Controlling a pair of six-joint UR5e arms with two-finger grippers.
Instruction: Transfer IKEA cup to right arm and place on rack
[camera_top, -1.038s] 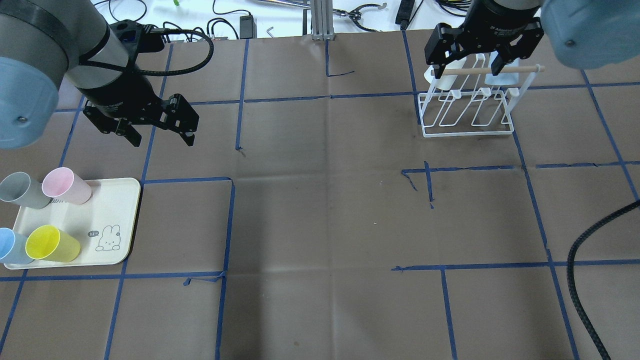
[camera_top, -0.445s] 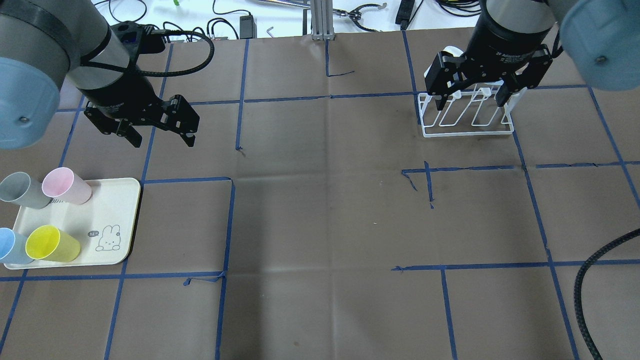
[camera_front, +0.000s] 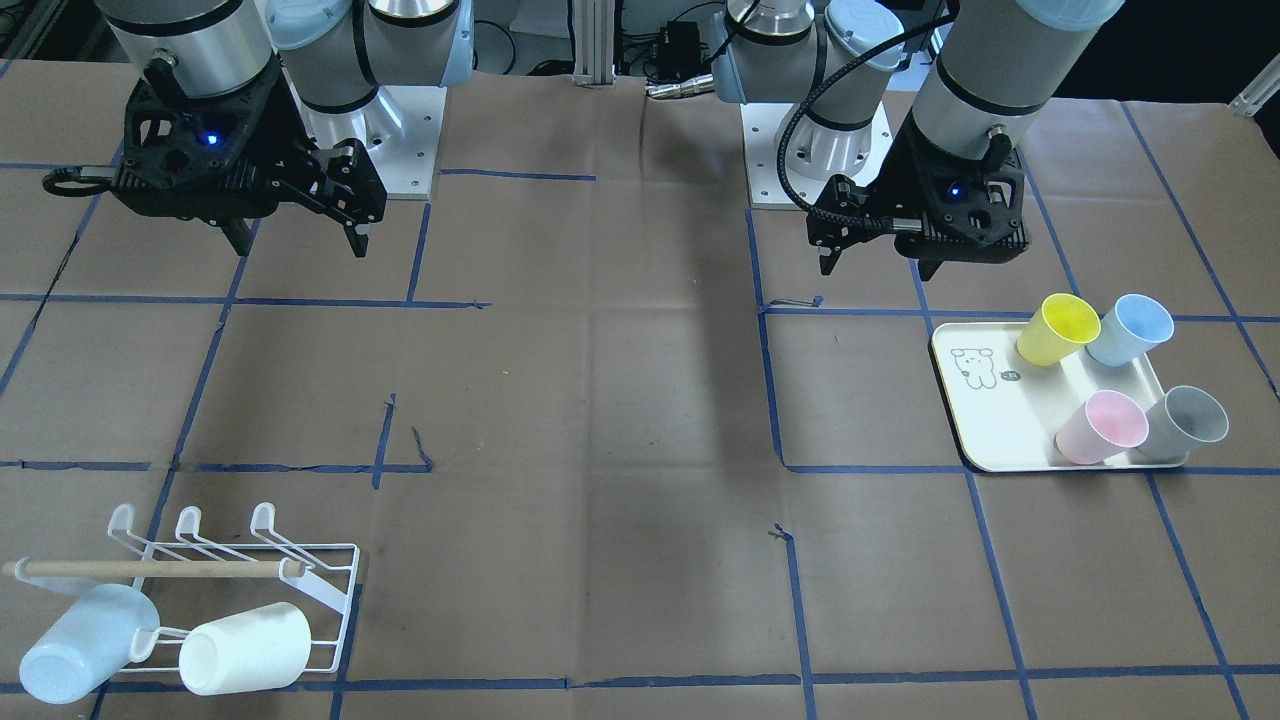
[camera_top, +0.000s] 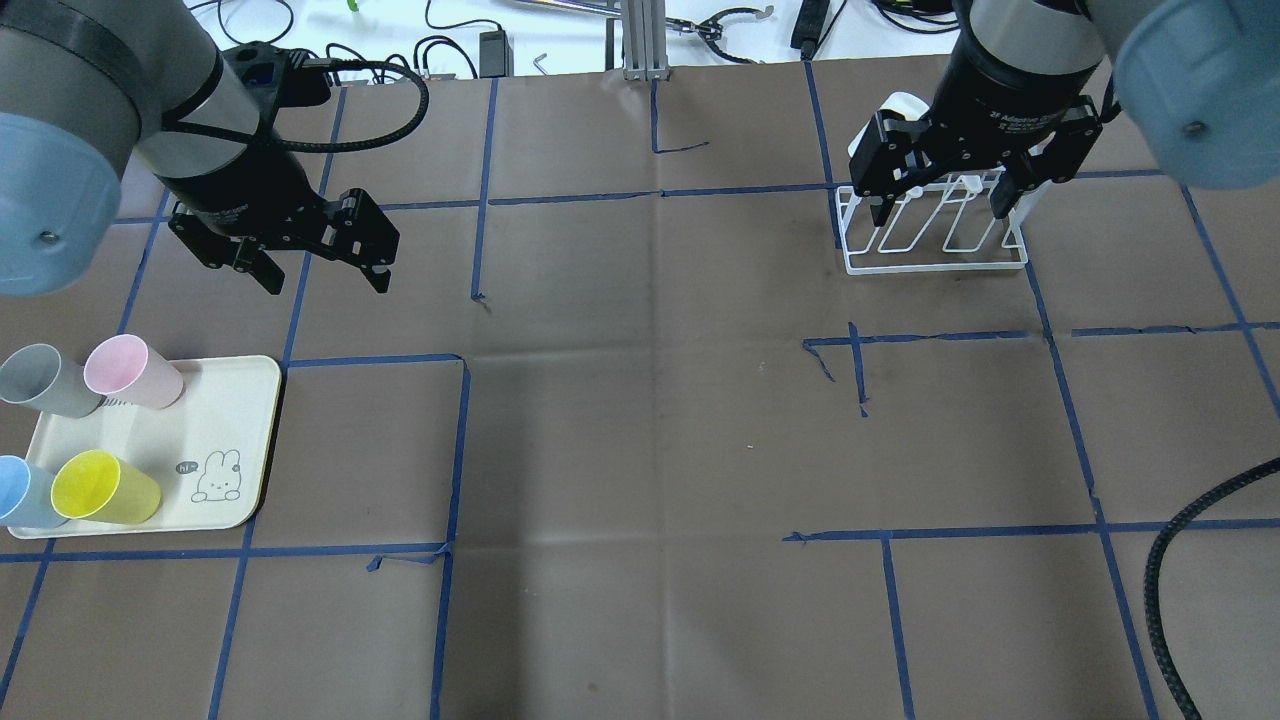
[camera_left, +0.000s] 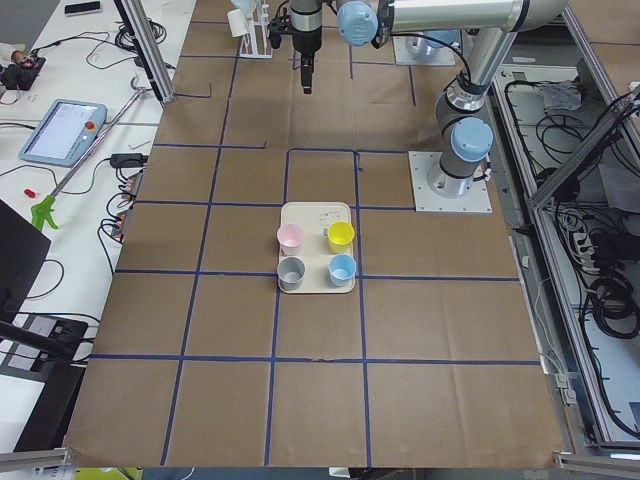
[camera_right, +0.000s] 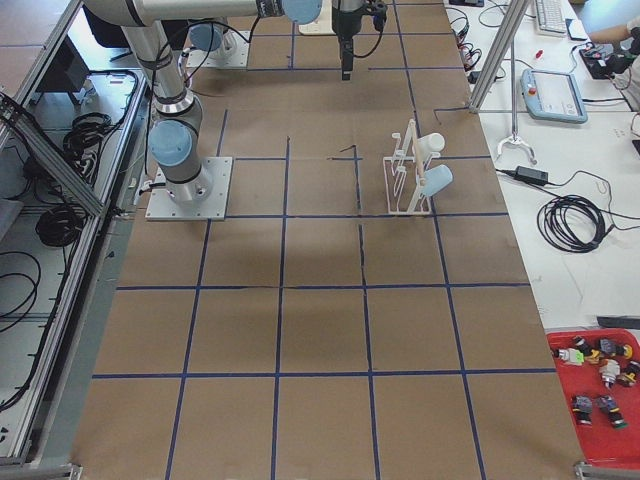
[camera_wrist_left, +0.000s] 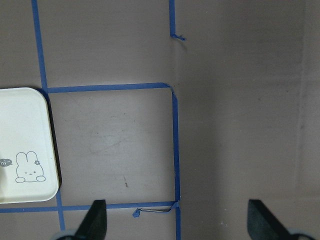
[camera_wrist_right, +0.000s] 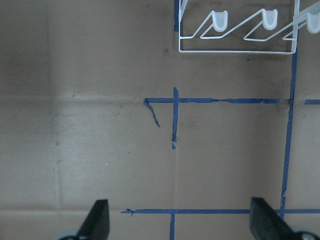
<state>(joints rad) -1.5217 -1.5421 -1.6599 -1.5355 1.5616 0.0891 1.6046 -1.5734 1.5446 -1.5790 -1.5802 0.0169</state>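
- Brown-papered desk (camera_top: 640, 430), blue tape (camera_top: 455, 450) grid all over it.
- right arm (camera_top: 1030, 30): wrist points straight down. The right gripper (camera_top: 940, 210) hangs high above the desk on the robot's side of the rack (camera_top: 935, 267), touching nothing.
- right gripper is released: jaws wide apart, nothing held. The right wrist view shows bare paper between the fingertips (camera_wrist_right: 97, 220) and the rack's near rim at its top.
- rack sits by the far edge, on the right half of the desk, with a wooden dowel (camera_front: 150, 569) across it.
- white cup (camera_front: 245, 648) and pale-blue cup (camera_front: 85, 640) sit tilted on neighbouring pegs in the rack's far row. They are side by side and stick out toward the far edge. Can't tell which one is the task's cup.
- left gripper (camera_top: 326, 284): points down, jaws wide apart, empty. It hovers over the left half near the tray (camera_top: 225, 400), not above it.
- tray is on the left half, about mid-depth. Four cups stand upright on it: grey cup (camera_top: 45, 380), pink cup (camera_top: 130, 372), blue cup (camera_top: 20, 492), yellow cup (camera_top: 100, 487).
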